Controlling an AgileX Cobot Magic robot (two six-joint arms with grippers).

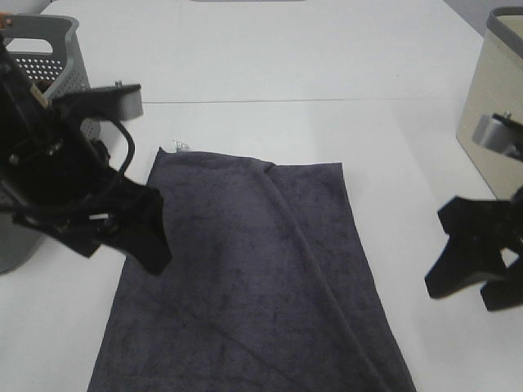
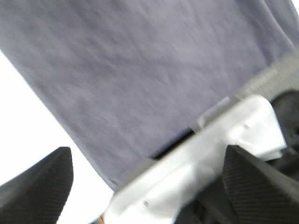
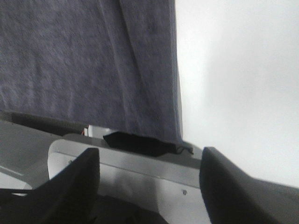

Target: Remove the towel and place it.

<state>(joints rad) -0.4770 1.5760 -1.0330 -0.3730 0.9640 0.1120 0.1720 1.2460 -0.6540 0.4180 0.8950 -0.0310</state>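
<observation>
Your left gripper (image 1: pixel 122 235) and right gripper (image 1: pixel 476 282) both hang spread and empty. The charcoal towel (image 1: pixel 253 269) lies flat on the white table (image 1: pixel 327 49) between them. You can't see inside the grey perforated basket (image 1: pixel 51 64) or the beige bin (image 1: pixel 493 106).

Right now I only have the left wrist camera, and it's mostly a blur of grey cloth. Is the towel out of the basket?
Observer: Yes. The towel lies spread out on the table, to the right of the basket in the overhead view.
Operator: And where is my other arm?
Observer: The right gripper hangs open off the towel's right side, over bare table, with nothing in it.
</observation>
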